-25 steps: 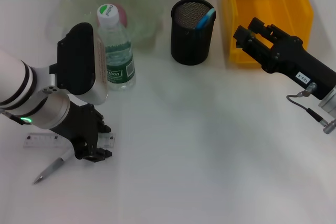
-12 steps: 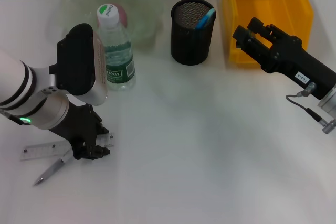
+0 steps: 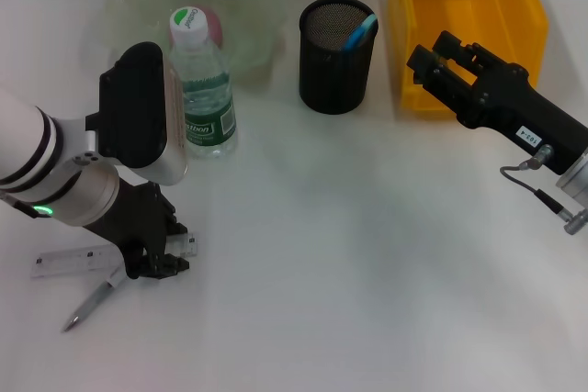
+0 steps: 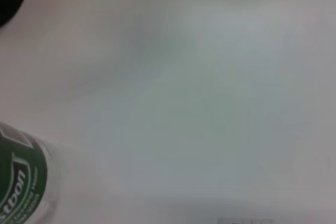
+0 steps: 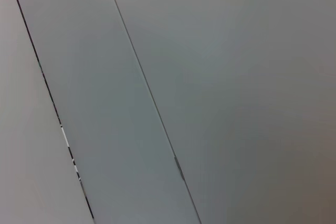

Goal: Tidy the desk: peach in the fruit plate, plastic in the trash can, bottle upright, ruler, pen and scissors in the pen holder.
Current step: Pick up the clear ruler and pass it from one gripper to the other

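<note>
Clear plastic ruler (image 3: pixel 69 262) has skidded leftward and tilted under the left gripper (image 3: pixel 154 262), whose jaws I cannot tell are clenched; it lies flat beside the pen (image 3: pixel 92 300), so pickup looks unsettled. Farther right, the bottle (image 3: pixel 200 89) stands upright before the pen holder (image 3: pixel 336 57) on a white table (image 3: pixel 367 273). Right gripper (image 3: pixel 432 66) hangs idle.

Open white desk (image 3: pixel 367 273) is found from centre toward 4–7 o'clock. At 10–11 o'clock, passage is blocked by upright bottle (image 3: pixel 202 89) and fruit plate (image 3: pixel 243 6). Pen holder (image 3: pixel 337 43) stands at 12, yellow bin (image 3: pixel 469 16) at 1. Ruler (image 3: pixel 64 262) and pen (image 3: pixel 92 302) lie at 8.
</note>
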Controlling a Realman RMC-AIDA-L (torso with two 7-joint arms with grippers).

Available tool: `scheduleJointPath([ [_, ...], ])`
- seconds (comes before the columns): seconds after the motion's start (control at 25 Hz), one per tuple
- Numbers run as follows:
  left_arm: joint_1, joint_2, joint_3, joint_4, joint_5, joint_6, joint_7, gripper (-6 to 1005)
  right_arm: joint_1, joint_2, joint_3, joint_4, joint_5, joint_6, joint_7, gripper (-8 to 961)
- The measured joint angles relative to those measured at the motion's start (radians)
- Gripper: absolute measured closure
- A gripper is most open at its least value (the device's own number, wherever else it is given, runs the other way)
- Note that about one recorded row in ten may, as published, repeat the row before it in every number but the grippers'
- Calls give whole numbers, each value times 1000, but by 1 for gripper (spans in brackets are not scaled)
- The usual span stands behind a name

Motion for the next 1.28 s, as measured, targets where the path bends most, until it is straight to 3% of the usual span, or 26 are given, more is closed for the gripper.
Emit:
scheduleJointPath([
  [0.84, 20, 2, -19, 122, -57, 13, -37, 613, -2, 0, 18, 1, 12, 0, 1, 407],
  [1.28, 70, 4, -136, 293, -182, 42, -51, 613, -21, -4, 78, 25, 12, 0, -7, 406],
])
